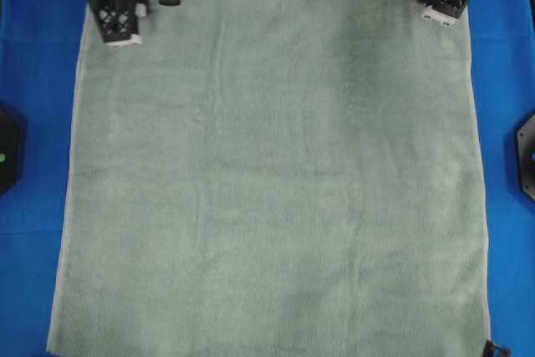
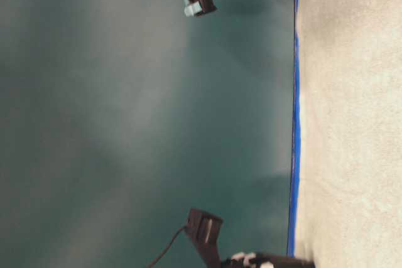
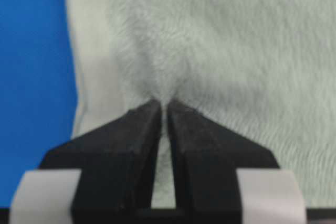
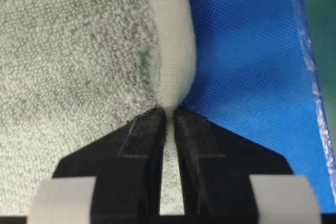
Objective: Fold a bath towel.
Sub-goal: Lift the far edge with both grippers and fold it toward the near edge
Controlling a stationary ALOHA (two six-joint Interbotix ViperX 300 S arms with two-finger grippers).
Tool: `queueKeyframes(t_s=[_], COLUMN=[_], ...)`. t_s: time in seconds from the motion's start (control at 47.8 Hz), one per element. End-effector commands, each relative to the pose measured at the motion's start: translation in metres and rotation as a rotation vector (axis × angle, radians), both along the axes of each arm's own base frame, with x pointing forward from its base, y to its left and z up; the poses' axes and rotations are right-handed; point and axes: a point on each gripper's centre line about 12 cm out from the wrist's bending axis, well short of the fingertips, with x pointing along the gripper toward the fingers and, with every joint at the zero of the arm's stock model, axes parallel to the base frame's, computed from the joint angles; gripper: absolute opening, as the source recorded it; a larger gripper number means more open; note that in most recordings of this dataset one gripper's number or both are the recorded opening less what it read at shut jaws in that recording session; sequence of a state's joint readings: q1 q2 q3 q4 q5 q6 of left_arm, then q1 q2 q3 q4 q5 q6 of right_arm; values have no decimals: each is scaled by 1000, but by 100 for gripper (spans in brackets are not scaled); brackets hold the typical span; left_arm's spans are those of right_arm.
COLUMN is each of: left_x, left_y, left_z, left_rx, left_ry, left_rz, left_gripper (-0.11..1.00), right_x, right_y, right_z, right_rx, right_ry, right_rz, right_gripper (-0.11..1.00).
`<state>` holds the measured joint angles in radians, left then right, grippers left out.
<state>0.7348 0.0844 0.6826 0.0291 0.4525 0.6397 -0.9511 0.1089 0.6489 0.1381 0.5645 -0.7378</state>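
The bath towel [image 1: 267, 173] lies flat and spread out on the bright blue cloth surface [image 1: 33, 56]. It is pale sage-green and fills most of the overhead view. My left gripper [image 1: 124, 38] sits at the towel's far left corner. In the left wrist view the gripper [image 3: 164, 103] is shut on a pinch of the towel [image 3: 220, 40] just inside its hem. My right gripper [image 1: 440, 14] sits at the far right corner. In the right wrist view the gripper [image 4: 168, 109] is shut on the towel's hemmed edge [image 4: 170, 35], with terry pile [image 4: 68, 51] to the left.
Black arm bases stand at the left edge [image 1: 7, 156] and right edge [image 1: 527, 152] of the blue surface. A small black object [image 1: 495, 349] sits by the towel's near right corner. Blue cloth [image 4: 247, 51] borders the towel on all visible sides.
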Motion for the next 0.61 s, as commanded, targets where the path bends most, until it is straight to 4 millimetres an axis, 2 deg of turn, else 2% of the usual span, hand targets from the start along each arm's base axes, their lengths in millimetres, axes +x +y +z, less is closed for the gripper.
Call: queueKeyframes(t_s=[0.0,0.167,0.251,0.356,0.46,0.586], left_x=[1,1,-3,-13,-25,-38], left_y=[0,-19,-33,-56,-77,-103], left_z=[32,92,119,148,167,174], left_rx=[59,130,146,155,153,110], left_ry=[-65,-151,-170,-189,-212,-253], left_rz=[-1,-39,-62,-99,-115,-76], left_gripper=[4,4,4,4,4,4], right_x=[2,4,3,-1,-5,-8], right_y=[1,12,29,54,82,110], right_z=[16,80,118,152,171,171], right_rx=[-34,-123,-160,-187,-184,-143], right_ry=[-28,-125,-181,-238,-286,-313], right_rz=[0,-23,-24,-17,-17,-26], right_gripper=[9,9,9,9,9,9])
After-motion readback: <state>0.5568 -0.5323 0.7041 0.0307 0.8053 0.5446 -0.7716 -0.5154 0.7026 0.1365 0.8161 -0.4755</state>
